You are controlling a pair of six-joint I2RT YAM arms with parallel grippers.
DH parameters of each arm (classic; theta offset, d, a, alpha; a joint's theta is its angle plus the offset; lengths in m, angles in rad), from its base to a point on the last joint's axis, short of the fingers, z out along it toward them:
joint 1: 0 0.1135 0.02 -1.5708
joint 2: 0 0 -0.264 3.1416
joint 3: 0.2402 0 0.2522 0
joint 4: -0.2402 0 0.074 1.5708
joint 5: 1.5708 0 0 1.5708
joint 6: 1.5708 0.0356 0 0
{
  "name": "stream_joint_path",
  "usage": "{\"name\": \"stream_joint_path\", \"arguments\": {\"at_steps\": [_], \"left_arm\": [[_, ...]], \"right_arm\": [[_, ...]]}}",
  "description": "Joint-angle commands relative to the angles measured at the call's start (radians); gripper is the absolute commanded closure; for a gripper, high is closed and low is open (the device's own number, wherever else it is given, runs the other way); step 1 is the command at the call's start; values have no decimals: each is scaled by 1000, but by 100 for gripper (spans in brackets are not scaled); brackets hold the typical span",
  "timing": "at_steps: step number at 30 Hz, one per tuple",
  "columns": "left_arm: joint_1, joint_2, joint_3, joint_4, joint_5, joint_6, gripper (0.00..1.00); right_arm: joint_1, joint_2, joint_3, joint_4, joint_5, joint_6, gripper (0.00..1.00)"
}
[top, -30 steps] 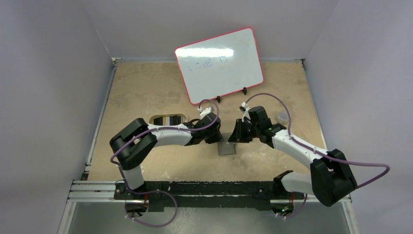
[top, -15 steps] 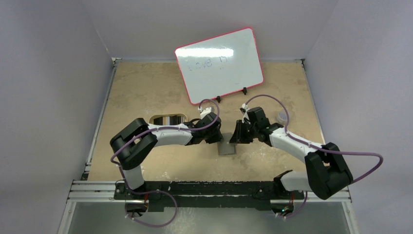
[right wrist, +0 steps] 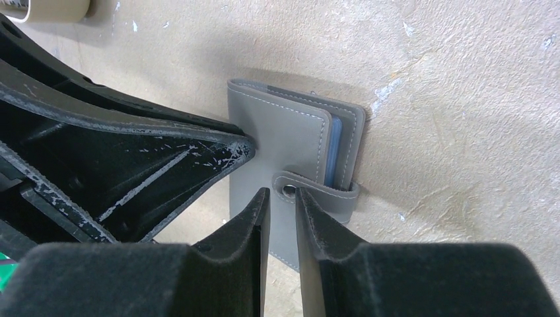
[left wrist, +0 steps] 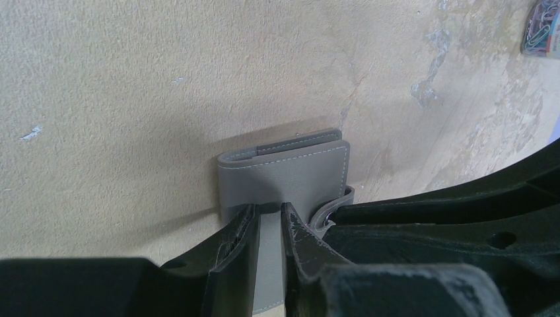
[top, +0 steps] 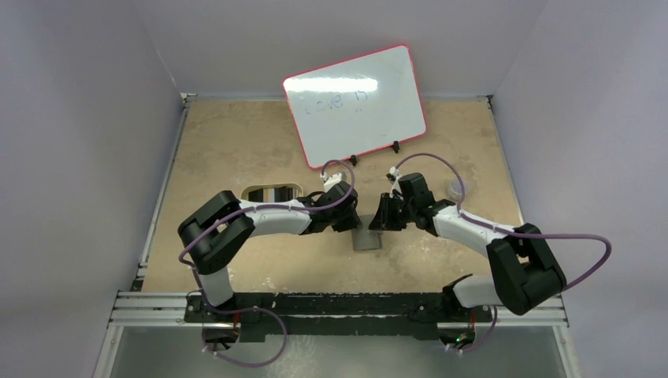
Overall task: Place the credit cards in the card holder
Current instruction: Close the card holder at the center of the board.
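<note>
Grey and folded, the card holder (right wrist: 284,132) lay near the middle of the desk (top: 236,142), the left end effector (left wrist: 267,210) and right end effector (right wrist: 282,193) barely parted upon it, gripping nothing; seemingly at the fastening step, the snap tab (right wrist: 323,191) needed a precise pinch next.

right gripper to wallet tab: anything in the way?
Nothing visible. The right gripper has its fingertips either side of the snap on the tab of the wallet. The left gripper rests on the wallet beside it, not between them.
</note>
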Motion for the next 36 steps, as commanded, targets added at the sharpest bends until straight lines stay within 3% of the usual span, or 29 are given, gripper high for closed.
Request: {"name": "stream_joint_path", "arguments": {"at_steps": [1, 36], "left_arm": [[-8, 32, 5, -42, -28, -1, 82], [-9, 29, -15, -17, -21, -25, 82]], "right_arm": [[-2, 13, -20, 32, -23, 7, 78], [56, 53, -15, 22, -61, 36, 79]]}}
